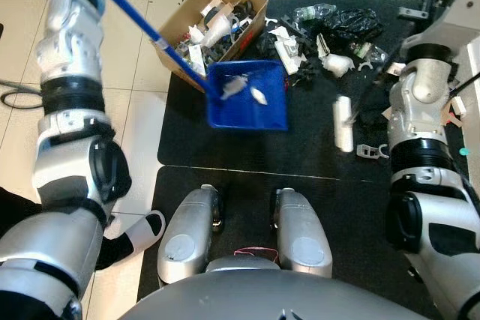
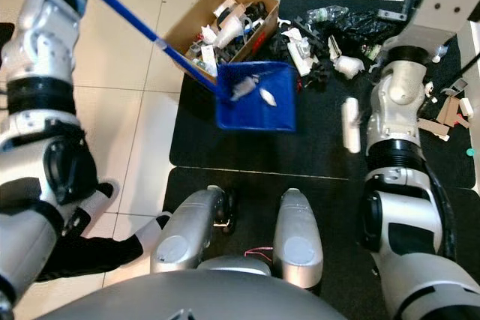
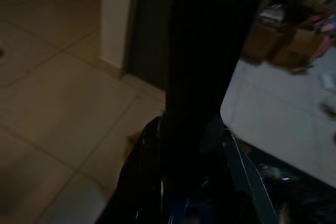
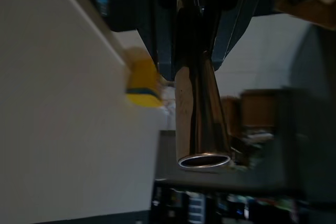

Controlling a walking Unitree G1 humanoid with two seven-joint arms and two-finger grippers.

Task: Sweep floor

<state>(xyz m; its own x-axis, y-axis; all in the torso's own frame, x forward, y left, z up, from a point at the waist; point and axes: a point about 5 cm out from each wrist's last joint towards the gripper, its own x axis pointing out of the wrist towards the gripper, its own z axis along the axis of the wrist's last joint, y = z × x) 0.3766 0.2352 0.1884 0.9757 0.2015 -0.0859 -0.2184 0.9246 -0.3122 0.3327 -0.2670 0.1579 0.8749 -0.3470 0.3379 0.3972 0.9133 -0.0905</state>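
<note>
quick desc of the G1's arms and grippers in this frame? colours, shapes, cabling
Left arm and right arm: rounded silver shells in segments, joined by black ribbed collars and black rounded joint housings. A thin black cable loops beside the right arm's lower segment. In the wrist views the left gripper and right gripper show as long, dark, tapering fingers.

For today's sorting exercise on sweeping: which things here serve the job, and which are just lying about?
Job:
blue dustpan with scraps
its blue handle
metal pole in the right gripper
litter on the black mat
cardboard box of rubbish

Lying about:
cable on the tiles
</note>
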